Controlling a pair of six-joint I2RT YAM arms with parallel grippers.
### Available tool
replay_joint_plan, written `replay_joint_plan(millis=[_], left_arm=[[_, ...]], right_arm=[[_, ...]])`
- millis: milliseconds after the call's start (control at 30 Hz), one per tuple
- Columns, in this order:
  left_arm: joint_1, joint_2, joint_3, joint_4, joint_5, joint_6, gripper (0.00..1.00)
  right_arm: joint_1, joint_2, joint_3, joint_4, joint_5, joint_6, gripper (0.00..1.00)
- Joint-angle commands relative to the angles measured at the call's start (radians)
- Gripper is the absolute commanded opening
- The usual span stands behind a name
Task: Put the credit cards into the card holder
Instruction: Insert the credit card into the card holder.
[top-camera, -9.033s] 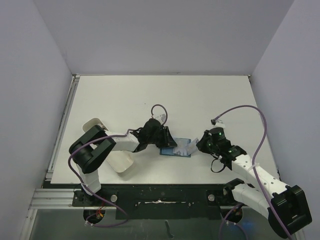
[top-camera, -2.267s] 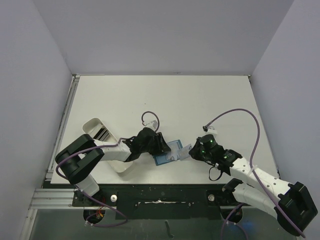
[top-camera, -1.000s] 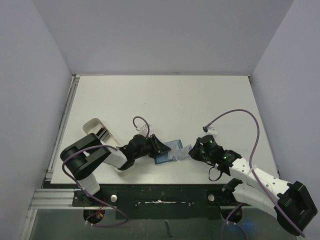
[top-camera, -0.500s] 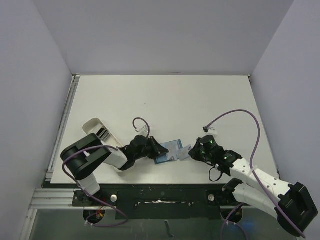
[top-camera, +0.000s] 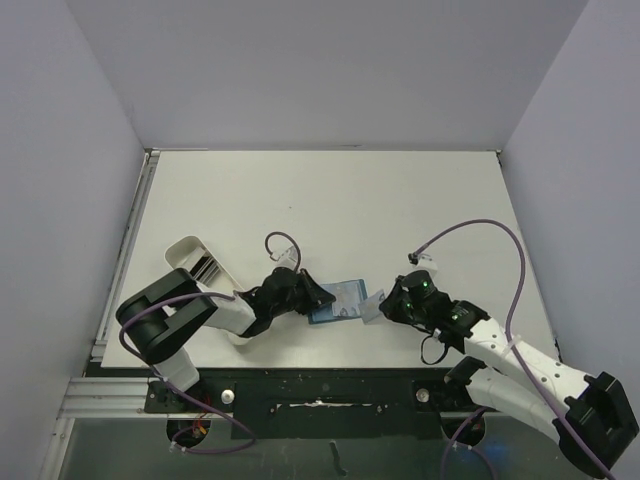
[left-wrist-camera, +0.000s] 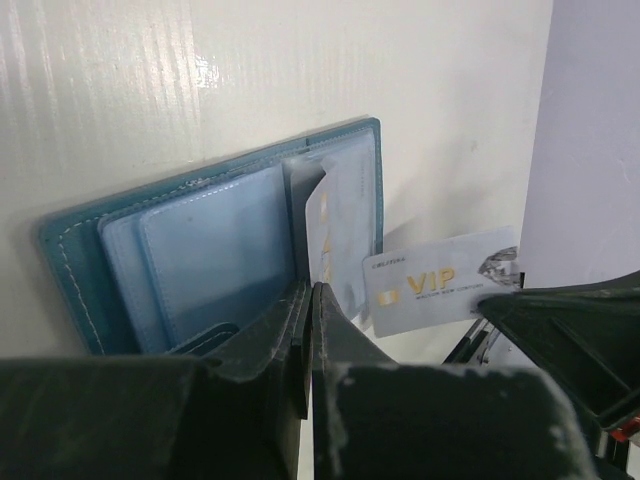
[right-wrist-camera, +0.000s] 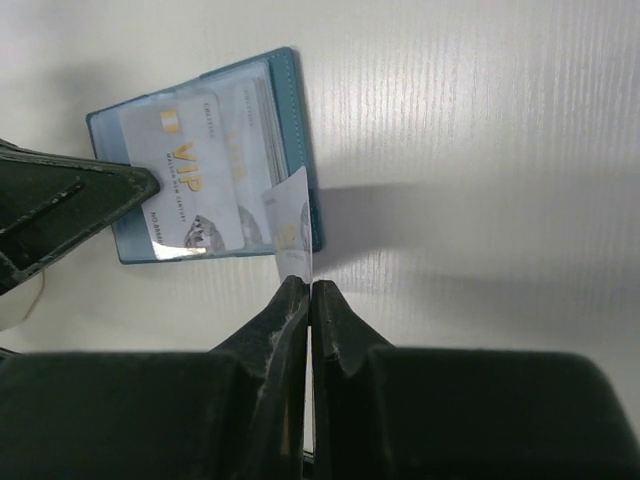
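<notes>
The teal card holder lies open on the table between both arms, its clear pockets up. My left gripper is shut on a pale credit card, edge-on in its own view. The right wrist view shows that card flat over the holder, with "VIP" print. Just right of the holder, my right gripper is shut on a second credit card. This one's VIP face hangs just off the holder's right edge.
A long white tray stands at the left, partly under the left arm. Purple cables loop above both wrists. The table's near edge and the arm bases lie just below the holder.
My left gripper's jaws have shut on the card over the holder. The right gripper with its card has shifted very slightly; the holder stays in place.
</notes>
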Motion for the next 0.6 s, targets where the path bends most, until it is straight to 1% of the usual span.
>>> replay_joint_plan(millis=[0,133,200,400,567], left_arm=[[-0.001,0.016,0.035,0.013,-0.033,0.016,0.00],[0.000,0.030,0.045,0.020,-0.030,0.020,0.00],[-0.001,0.040,0.050,0.025,-0.019,0.021,0.00],[0.000,0.067,0.070,0.021,-0.003,0.026,0.00],[0.000,0.066,0.079,0.010,-0.004,0.026,0.00]], right_arm=[[0.007,-0.038,0.111,-0.092,0.086,-0.035,0.00],[-0.008,-0.016,0.170,-0.146,0.166,-0.076,0.00],[-0.014,-0.003,0.178,-0.139,0.201,-0.096,0.00],[-0.030,0.059,0.150,-0.025,0.237,-0.187,0.00],[-0.039,0.132,0.125,0.067,0.216,-0.233,0.00]])
